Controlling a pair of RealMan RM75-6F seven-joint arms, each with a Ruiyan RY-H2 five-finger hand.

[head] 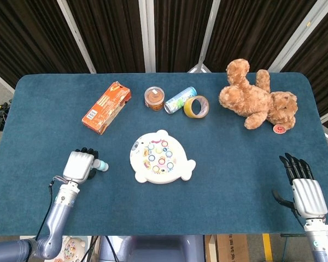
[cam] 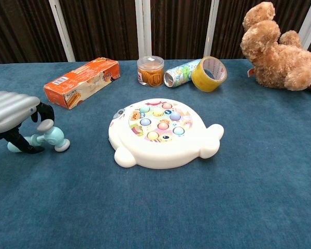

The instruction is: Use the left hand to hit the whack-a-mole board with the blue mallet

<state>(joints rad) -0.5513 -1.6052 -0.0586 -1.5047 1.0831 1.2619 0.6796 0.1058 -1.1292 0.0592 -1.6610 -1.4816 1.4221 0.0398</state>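
One blue mallet point(cam: 47, 139) lies on the blue table point(cam: 259, 197) at its left side, head toward the whack-a-mole board point(cam: 160, 134) and well apart from it. The left hand point(cam: 13, 115) arches over the mallet's handle: in the chest view its dark fingers point(cam: 44, 112) curl down around the shaft, with one fingertip behind the mallet's head and another below the handle, though whether they actually clamp it I cannot tell. In the head view the same hand point(head: 80, 165) covers all but the mallet's pale tip point(head: 101, 165). The board, white and seal-shaped with coloured round buttons on top, sits flat at the middle of the table, untouched. Beyond it, along the far edge, an orange carton point(cam: 82, 82) lies on its side to the left, then a small clear jar point(cam: 150, 71) stands upright, a printed can point(cam: 181, 73) lies on its side just beside the jar, and a roll of yellow tape point(cam: 209, 73) leans against the can's other end. A brown teddy bear point(head: 257, 101) sprawls at the far right corner with a small red tag point(head: 279, 129) next to it. The right hand point(head: 305, 184) hovers over the near right edge of the table, holding nothing, its fingers straight and slightly apart, the thumb out to the side.
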